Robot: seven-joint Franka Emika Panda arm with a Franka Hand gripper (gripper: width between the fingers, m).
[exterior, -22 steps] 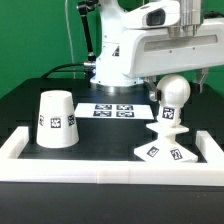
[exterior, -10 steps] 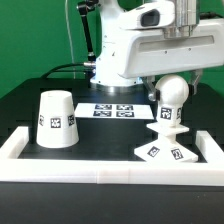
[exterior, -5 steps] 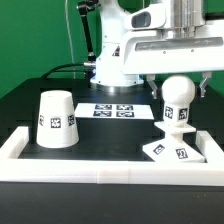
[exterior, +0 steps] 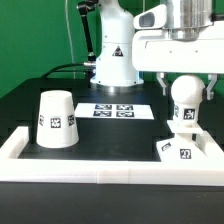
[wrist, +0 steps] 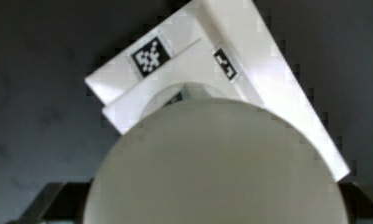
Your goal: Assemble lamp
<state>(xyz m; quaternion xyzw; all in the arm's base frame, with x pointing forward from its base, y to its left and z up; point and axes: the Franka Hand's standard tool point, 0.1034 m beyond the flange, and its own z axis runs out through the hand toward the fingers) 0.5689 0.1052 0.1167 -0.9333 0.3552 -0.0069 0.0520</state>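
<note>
Lamp bulb (exterior: pixel 184 102): upright, neck down on the base, at about 4 o'clock on the counter (exterior: pixel 110 140) in the exterior view. Its round head fills most of the wrist view (wrist: pixel 209 160).
Base (exterior: pixel 183 151): flat on the counter at 6 o'clock of the bulb, touching its neck, just inside the white border (exterior: pixel 100 172) at the near edge. Tags visible on it.
Shade (exterior: pixel 57 120): stands alone, wide end down, at 9 o'clock from the base and well apart. Nothing touches it.
Marker board (exterior: pixel 115 110): lies between the two, at about 10 o'clock from the base. Not in play.
Pincer (exterior: pixel 185 84): hangs at 12 o'clock over the bulb with one finger on each side of the round head. Set wide, looks clamped on it. The wrist view shows only dark finger bits beside the head, so the grip is my read.
Done: bulb placed on base, standing straight.
Unclear: whether the neck is fully seated or screwed home; the joint is too small to read.
Left: finish seating if needed, release the bulb, fetch the shade, lower it over the bulb.
Progress: roughly mid-task by my judgement. Bulb step in hand, shade step not yet begun.
</note>
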